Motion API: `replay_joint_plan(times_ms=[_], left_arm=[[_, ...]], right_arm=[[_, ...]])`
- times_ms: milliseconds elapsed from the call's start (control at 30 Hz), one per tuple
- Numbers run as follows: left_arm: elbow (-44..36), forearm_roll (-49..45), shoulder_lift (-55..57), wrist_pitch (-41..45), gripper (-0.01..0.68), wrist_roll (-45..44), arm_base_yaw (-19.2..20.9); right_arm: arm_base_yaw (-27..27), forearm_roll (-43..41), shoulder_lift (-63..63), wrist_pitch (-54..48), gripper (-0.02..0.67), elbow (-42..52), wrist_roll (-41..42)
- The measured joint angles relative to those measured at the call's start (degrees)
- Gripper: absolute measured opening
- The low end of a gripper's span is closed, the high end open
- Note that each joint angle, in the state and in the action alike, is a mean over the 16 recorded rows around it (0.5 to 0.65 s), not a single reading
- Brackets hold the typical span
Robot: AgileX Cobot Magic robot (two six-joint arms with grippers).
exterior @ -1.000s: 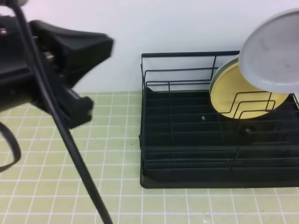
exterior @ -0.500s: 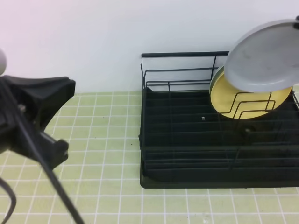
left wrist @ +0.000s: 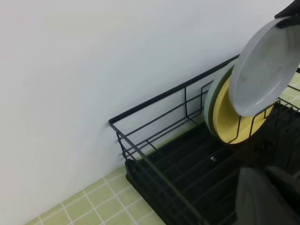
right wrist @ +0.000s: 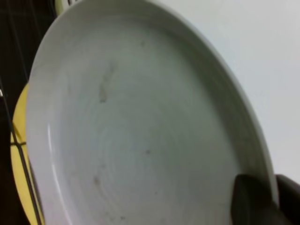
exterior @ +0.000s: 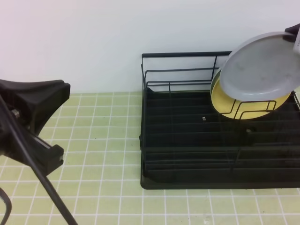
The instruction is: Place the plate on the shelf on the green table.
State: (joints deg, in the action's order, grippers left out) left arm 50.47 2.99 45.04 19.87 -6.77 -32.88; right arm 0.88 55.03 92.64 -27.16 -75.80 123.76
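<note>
plate [exterior: 260, 65] now lower, leftward, rim in right hand [right wrist: 262, 204]

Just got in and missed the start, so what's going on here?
The right claw is shut on the rim of a grey-blue plate, holding it tilted in the air over the back right of the black wire shelf. A yellow plate already stands upright in the dividers there, with a pale green plate behind it. The grey-blue plate is not yet in a slot. The left claw is shut, holds nothing, and sits off to the left above the green table.
</note>
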Motion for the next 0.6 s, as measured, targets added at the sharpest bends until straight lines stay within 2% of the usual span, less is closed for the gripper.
replay_joint_plan(times_ms=[400,600], left_arm=[[0.0,-0.1,0.0,1.7,-0.001,0.0,0.0],[0.0,0.0,0.0,2.2,-0.001,0.0,0.0]], right_arm=[[0.0,0.0,5.1,1.0,0.006,0.0,1.0],[0.0,0.0,7.0,0.7,0.073,0.0,1.4]])
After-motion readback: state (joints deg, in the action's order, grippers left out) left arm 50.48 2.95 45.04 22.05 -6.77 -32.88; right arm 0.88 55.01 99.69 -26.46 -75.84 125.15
